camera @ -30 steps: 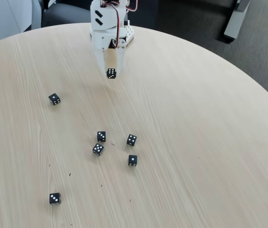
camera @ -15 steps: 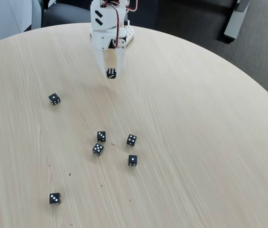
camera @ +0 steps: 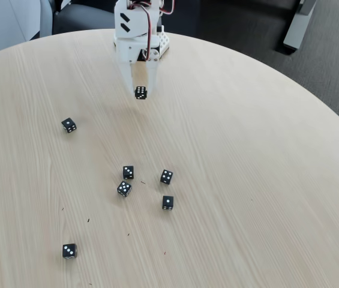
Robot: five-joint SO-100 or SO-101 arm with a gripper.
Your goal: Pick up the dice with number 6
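One white gripper (camera: 140, 91), fingers pointing down near the table's far edge, clamped on the dice with number 6 (camera: 140, 92) at its fingertips. Die: cube, no long axis; visible face shows six pips, turned toward the camera; whether it touches the surface cannot be told. Arm cut off at the top. Six other black dice (camera: 128, 172) lie on the round wooden table (camera: 247, 180), mostly toward the near edge.

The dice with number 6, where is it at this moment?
In the fixed view the dice with number 6 sits near the top, left of centre, between the jaws of the gripper, well above the cluster of four dice mid-table.
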